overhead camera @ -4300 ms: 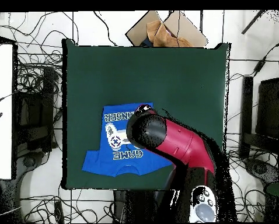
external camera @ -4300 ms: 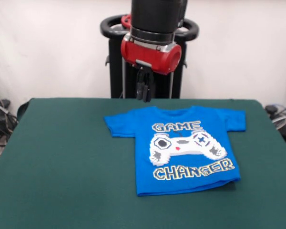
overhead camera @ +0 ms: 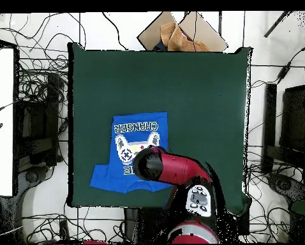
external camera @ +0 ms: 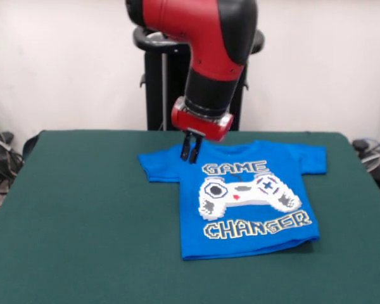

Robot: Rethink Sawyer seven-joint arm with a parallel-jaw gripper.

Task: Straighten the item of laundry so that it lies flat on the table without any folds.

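Over the last few seconds I brought the arm down and back toward its base: the claw point(external camera: 190, 154), earlier hanging high above the lower part of the T-shirt, now hovers in the air above the T-shirt point(external camera: 240, 196). Its fingers look nearly together, but they pinch no cloth. The T-shirt has not shifted; it lies print-up toward the robot's side of the table, mostly flat, with a buckled hem. I judge the T-shirt already spread out, the arm moving back without a tug. The front view shows the claw tips and the hem wrinkle; overhead, the arm point(overhead camera: 171, 169) hides the claw, though the T-shirt's placement on the table reads clearly.
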